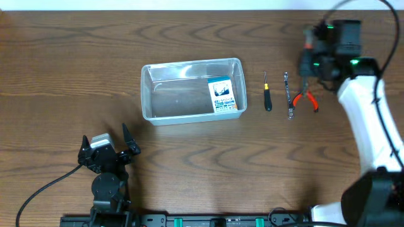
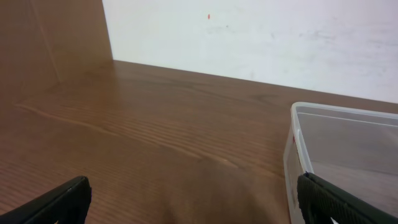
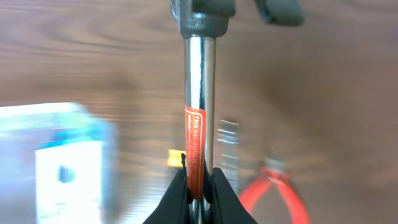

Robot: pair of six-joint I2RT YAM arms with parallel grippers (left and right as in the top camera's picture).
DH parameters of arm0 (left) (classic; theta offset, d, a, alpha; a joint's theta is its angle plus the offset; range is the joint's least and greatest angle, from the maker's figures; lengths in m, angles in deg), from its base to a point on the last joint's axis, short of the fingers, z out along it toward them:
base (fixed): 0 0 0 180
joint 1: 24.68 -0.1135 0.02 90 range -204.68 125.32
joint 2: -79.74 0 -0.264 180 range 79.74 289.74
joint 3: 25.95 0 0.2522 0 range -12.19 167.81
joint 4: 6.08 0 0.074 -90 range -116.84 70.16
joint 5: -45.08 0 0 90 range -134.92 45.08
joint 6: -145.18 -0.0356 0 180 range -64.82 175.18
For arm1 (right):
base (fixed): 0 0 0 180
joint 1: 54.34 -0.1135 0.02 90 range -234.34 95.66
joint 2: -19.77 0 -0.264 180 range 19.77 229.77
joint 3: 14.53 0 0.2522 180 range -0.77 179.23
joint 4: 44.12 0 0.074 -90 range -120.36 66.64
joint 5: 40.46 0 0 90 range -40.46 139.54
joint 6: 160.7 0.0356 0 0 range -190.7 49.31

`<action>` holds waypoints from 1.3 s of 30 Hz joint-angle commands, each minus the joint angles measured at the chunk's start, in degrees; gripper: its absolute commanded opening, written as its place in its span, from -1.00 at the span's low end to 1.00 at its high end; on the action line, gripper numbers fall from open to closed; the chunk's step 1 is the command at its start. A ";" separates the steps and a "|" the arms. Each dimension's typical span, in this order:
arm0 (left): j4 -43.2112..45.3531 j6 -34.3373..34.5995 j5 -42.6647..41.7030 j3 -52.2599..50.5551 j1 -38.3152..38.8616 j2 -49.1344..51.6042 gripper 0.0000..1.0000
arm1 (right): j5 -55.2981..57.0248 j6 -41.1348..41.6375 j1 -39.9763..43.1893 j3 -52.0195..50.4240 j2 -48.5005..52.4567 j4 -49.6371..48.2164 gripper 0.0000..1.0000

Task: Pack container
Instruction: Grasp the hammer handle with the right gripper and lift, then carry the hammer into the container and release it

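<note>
Overhead: container (image 1: 192, 90) is seen mid-table, with box (image 1: 221, 95) lying in its right end. Screwdriver (image 1: 267, 94), wrench (image 1: 288, 96) and pliers (image 1: 307, 101) are laid out to its right, apart from it. Left gripper (image 1: 106, 140) is spread wide near the front edge.
Left wrist: nothing is held; a container corner is seen at right.
Right wrist: right gripper (image 3: 196, 190) is clamped on a chrome shaft (image 3: 200, 87); the background is blurred.

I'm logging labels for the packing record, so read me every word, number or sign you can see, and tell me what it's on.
"This nail puller": first words on the orange sticker on the chrome tool held in the right gripper; the rest is too small to read.
Blue-and-white box in the tub: it has print, but it is too small from overhead and blurred in the wrist view.
No other writing can be read.
</note>
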 commanded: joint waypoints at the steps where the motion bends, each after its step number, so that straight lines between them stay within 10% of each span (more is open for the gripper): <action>1: -1.88 -0.09 1.16 -1.16 0.17 -0.22 0.96 | -1.27 3.52 -7.28 0.39 0.02 -1.25 -0.97; 17: -1.90 -0.09 1.16 -1.16 0.17 -0.22 0.96 | -6.97 -42.12 -28.24 0.37 8.09 -18.25 -0.97; 39: -1.88 -0.09 1.14 -1.16 0.17 -0.22 0.96 | -9.27 -47.06 -31.06 0.37 25.81 -33.73 -0.98</action>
